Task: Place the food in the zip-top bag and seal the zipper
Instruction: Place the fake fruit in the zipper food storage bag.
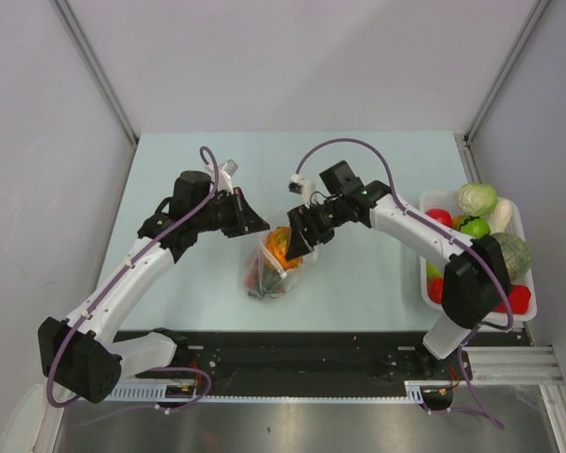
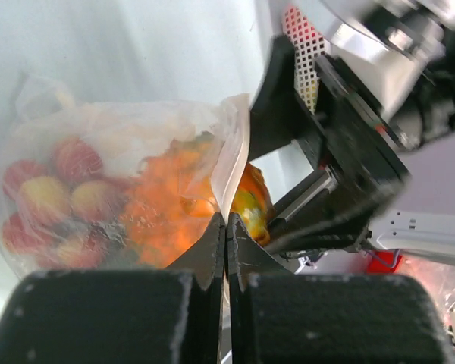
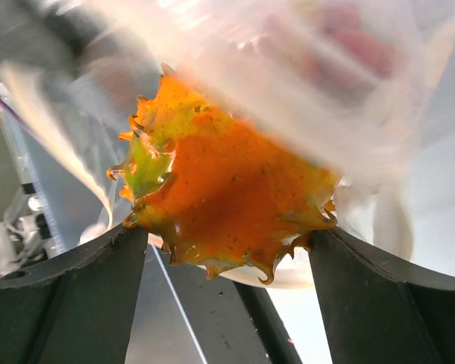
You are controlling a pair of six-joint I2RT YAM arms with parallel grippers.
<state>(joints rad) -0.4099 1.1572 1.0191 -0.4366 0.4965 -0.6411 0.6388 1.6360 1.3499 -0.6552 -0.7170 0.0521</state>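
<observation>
**Top view:** The bag [image 1: 272, 269] lies in the middle of the table [image 1: 377, 160], mouth away from me. My left pincer [image 1: 262, 226] is at its lip. My right pincer [image 1: 299, 243] is on the orange piece [image 1: 278, 243] at the opening. More food sits in the tray [image 1: 438, 196], well apart.

**Left wrist:** My fingers [image 2: 205, 258] pinch tight on the zipper [image 2: 233, 152] edge. The film looks soft, slick and light, so this stiffer strip seems the best hold. Red and yellow pieces [image 2: 53, 197] are inside.

**Right wrist:** My jaws stand wide. The orange piece spans them, touching both, at the mouth and part under the film. It looks light and firm.
</observation>
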